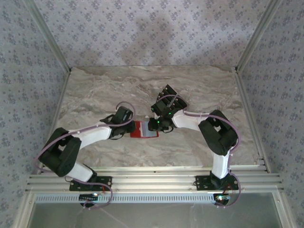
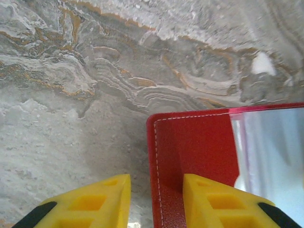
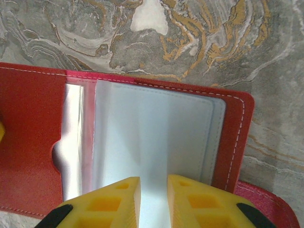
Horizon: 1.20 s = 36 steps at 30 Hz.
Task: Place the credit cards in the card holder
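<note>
The card holder (image 1: pixel 144 129) lay open on the bench (image 1: pixel 95 90), our left jaws parted astride its edge, the right jaws nearly closed over its sleeve, grip unclear; we feared any tug dragging it.

Tabletop (image 2: pixel 71 71): marble-look, grey-beige ground, swirling veins w/ ochre-orange streaks, one white patch.
Card holder (image 3: pixel 28 118): red ext., fine pebbled grain, white stitch line along border. Int. pale grey-white, glossy clear sleeves w/ bright reflections.
Left claw (image 2: pixel 156 199), right claw (image 3: pixel 153 199): fingers yellow, black at base.
Left arm (image 1: pixel 90 135), right arm (image 1: pixel 190 121): white links, black joints and bases. Cables (image 1: pixel 126 102) lilac. Green lights (image 1: pixel 156 122) at right wrist.
Walls (image 1: pixel 142 28): pale grey-lilac, small floral motif, regular repeat.
Frame rails (image 1: pixel 152 180): silver metal, ribbed lengthwise.
</note>
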Tool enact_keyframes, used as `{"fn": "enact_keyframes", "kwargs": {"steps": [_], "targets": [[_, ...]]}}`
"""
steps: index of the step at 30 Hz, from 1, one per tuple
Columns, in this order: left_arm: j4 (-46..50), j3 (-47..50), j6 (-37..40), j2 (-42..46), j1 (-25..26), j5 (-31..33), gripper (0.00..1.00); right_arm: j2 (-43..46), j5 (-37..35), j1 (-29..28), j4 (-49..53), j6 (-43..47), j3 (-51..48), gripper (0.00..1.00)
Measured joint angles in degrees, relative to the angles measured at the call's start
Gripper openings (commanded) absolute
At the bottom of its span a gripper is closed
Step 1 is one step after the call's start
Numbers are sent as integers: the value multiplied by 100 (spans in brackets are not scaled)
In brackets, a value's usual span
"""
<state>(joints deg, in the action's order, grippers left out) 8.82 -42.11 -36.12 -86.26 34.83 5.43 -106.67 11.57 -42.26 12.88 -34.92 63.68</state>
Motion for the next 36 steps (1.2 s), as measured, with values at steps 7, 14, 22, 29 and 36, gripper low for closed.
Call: {"fn": "enact_keyframes", "kwargs": {"steps": [7, 14, 22, 29, 36], "targets": [[481, -385, 308, -470, 4, 262, 38, 28, 0, -4, 7, 2, 0, 32], [820, -774, 664, -686, 2, 514, 47, 131, -26, 0, 129, 4, 0, 39], [1012, -1054, 905, -682, -72, 584, 58, 245, -20, 59, 197, 66, 0, 49], [1222, -1147, 927, -278, -133, 590, 61, 245, -13, 133, 199, 90, 0, 49], [1222, -1147, 776, 361, -129, 439, 62, 247, 55, 164, 197, 87, 0, 49]]}}
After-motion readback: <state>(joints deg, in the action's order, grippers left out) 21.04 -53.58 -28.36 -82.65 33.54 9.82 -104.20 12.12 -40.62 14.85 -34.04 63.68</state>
